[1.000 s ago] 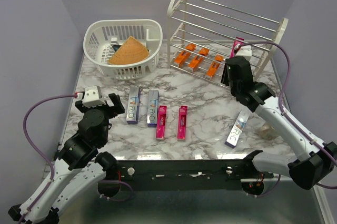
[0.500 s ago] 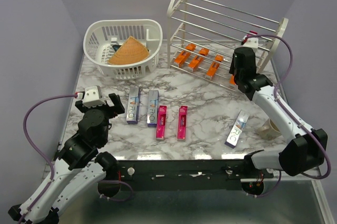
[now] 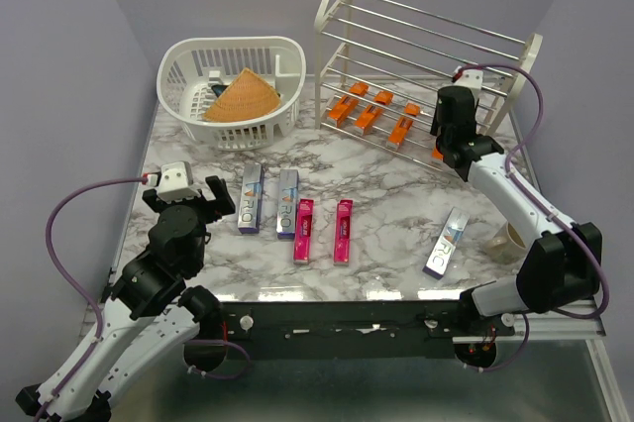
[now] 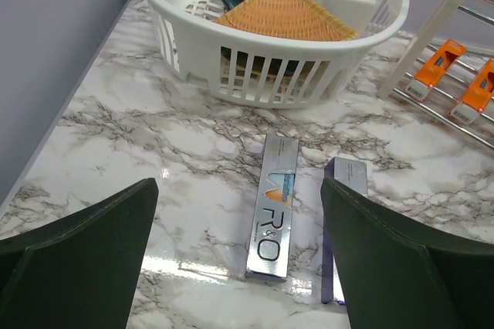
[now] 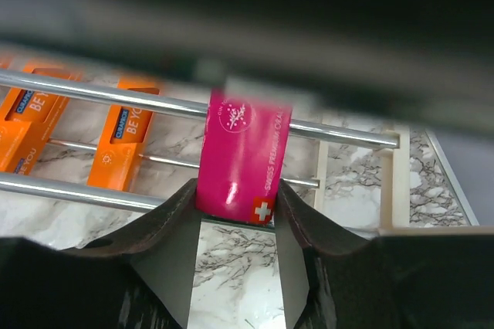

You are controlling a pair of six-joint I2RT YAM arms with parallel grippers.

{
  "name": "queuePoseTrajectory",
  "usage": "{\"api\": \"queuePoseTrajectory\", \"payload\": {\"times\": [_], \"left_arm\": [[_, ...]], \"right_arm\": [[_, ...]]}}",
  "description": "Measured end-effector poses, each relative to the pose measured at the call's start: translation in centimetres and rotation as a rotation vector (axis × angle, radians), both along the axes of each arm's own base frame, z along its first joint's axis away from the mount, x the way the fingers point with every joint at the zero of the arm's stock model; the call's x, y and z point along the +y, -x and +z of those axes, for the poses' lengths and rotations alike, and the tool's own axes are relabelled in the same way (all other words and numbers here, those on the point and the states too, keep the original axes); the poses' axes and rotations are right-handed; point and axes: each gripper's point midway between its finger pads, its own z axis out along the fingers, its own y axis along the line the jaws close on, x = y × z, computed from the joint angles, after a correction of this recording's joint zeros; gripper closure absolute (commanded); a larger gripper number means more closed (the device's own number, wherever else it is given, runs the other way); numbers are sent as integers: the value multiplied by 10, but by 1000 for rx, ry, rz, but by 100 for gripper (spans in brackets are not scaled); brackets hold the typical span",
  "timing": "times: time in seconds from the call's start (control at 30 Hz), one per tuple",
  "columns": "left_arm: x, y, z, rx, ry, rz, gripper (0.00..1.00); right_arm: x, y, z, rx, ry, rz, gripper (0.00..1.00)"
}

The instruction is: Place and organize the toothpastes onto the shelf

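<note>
The cream-white shelf stands at the back right, with several orange cartons on its lowest rods. My right gripper is at the shelf's lower right end. In the right wrist view the right gripper is opening around a magenta-pink carton, which lies across the silver rods beside orange cartons. Two silver cartons, two pink ones and another silver one lie on the marble. My left gripper is open and empty, just left of a silver carton.
A white slotted basket holding a tan woven cone stands at the back left; it also shows in the left wrist view. A small cup sits near the table's right edge. Purple walls close in on both sides.
My right arm has shifted a little at the shelf's right end, bringing the pink carton down onto the lowest rods. The left arm has not moved.
</note>
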Motion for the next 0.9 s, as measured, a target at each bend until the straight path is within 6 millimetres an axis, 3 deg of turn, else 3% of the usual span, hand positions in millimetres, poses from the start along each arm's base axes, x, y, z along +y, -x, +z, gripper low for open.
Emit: {"api": "queuePoseTrajectory", "payload": {"times": [0.2, 0.5, 0.9], "left_arm": [[0, 0, 0, 0, 0, 1, 1], [-1, 0, 0, 1, 1, -7, 1], [-2, 0, 0, 2, 2, -14, 1]], "right_arm": [[-4, -1, 1, -11, -2, -24, 43], [-4, 0, -1, -26, -27, -37, 58], [-15, 3, 0, -57, -19, -112, 58]]}}
